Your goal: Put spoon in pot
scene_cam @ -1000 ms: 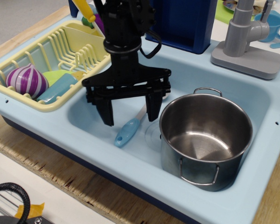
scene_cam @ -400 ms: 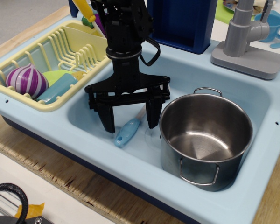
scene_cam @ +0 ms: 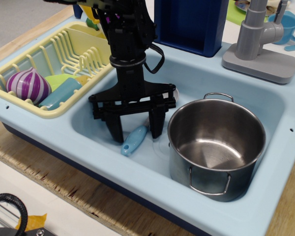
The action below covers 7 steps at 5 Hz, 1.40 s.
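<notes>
The spoon point(scene_cam: 133, 140) lies on the floor of the light-blue sink point(scene_cam: 113, 162), its chubby blue handle pointing to the front left. Its whitish neck and bowl are hidden behind the gripper. The black gripper point(scene_cam: 136, 132) is open and low in the sink, with one finger on each side of the spoon's handle. I cannot tell whether the fingers touch it. The shiny steel pot point(scene_cam: 215, 145) stands upright and empty in the sink, just right of the gripper.
A yellow dish rack point(scene_cam: 24, 105) at the left holds a purple-and-white striped toy point(scene_cam: 28, 84) and a blue block point(scene_cam: 59, 93). A grey faucet point(scene_cam: 260, 42) stands at the back right, near a blue cup point(scene_cam: 288, 25). A dark blue box point(scene_cam: 191, 22) stands behind the sink.
The gripper has come down lower over the spoon and its fingers have drawn closer together around the handle. The spoon and pot have not moved.
</notes>
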{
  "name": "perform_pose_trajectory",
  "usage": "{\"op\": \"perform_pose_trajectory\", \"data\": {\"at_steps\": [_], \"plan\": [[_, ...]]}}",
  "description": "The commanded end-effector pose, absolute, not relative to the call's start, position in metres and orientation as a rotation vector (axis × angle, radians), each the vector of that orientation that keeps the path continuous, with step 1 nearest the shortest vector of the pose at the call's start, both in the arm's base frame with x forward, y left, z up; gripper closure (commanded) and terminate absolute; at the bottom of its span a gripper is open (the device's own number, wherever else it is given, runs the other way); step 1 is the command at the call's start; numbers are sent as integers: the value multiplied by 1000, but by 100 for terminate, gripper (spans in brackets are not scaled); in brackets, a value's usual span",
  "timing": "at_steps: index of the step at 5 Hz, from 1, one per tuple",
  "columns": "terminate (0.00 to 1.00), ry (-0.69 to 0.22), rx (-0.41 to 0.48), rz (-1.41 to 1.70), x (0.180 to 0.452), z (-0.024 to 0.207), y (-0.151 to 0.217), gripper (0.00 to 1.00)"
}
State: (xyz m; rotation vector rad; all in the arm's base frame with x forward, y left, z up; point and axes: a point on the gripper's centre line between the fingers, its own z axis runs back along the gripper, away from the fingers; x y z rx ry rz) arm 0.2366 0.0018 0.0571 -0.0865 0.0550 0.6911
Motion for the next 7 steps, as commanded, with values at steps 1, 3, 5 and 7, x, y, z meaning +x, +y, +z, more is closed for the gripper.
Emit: {"op": "perform_pose_trajectory", "data": {"at_steps": [1, 3, 5, 7], "plan": [[0, 98, -89, 675, 236, 37, 4, 100], [0, 37, -41, 641, 241, 71, -2, 100], [0, -61, 35, 623, 245, 121, -9, 100], [0, -152, 56, 610, 245, 151, -8, 100]]}}
